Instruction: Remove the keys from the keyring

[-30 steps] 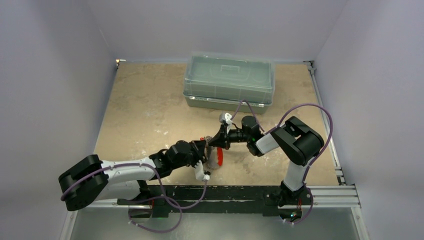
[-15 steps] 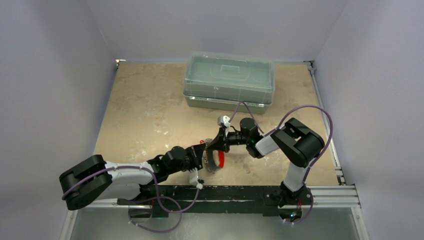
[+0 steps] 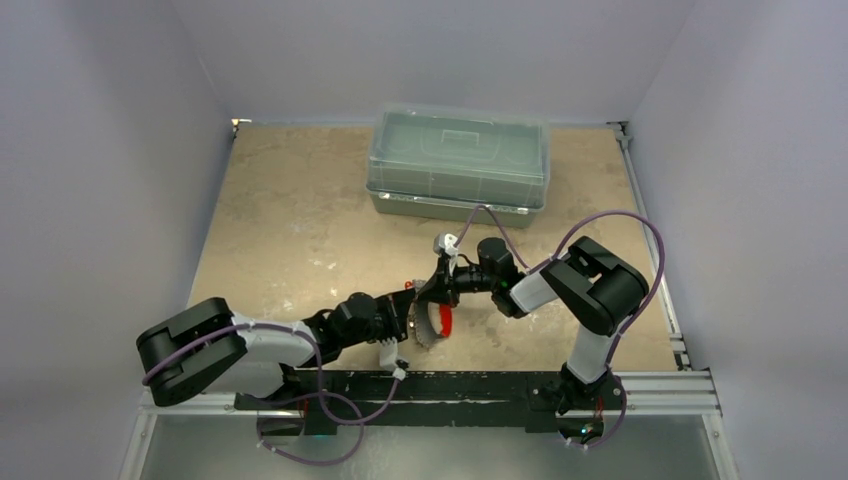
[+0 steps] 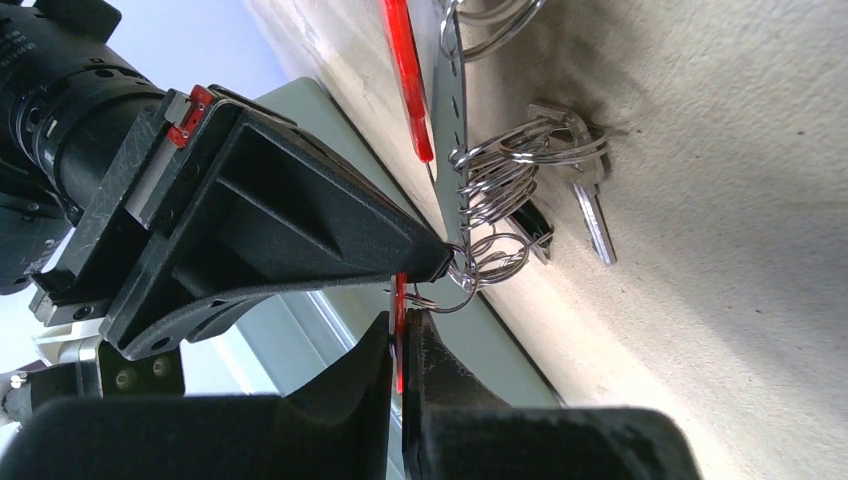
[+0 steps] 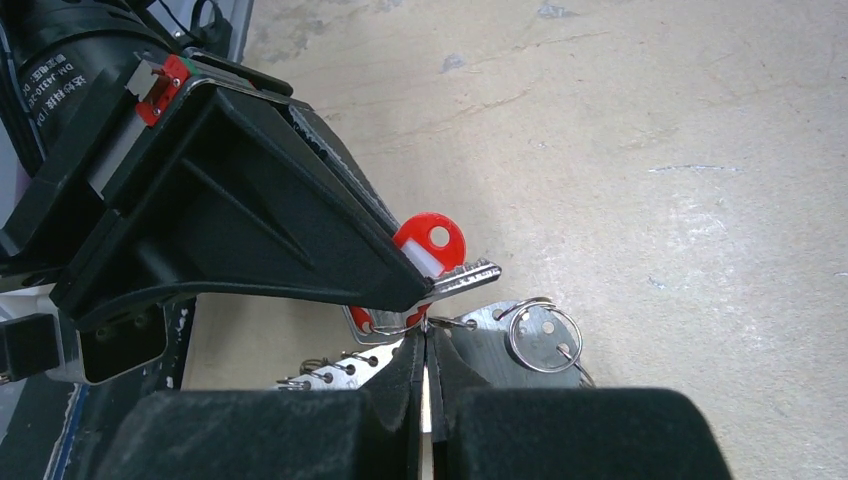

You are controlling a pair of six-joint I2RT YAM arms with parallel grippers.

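Both grippers meet at the keyring (image 3: 433,326), a small crescent plate with a red edge, held near the table's front middle. My left gripper (image 4: 400,325) is shut on the red head of one of the keys (image 5: 430,240); its silvery blade (image 5: 472,278) sticks out past the jaw tips. My right gripper (image 5: 425,338) is shut on a thin metal loop (image 5: 400,326) at the holed plate of the keyring (image 5: 490,349). More wire loops (image 4: 500,180) hang off the keyring (image 4: 452,90). Other silvery keys (image 4: 592,215) lie against the table.
A large clear plastic box (image 3: 458,165) stands at the back middle, behind the grippers. A black rail (image 3: 470,385) carrying both arm bases runs along the near edge. Grey walls close the table in on the left, back and right.
The left arm has swung its elbow forward and the keyring has shifted slightly nearer. The right gripper followed it a little. Both grippers stayed shut.
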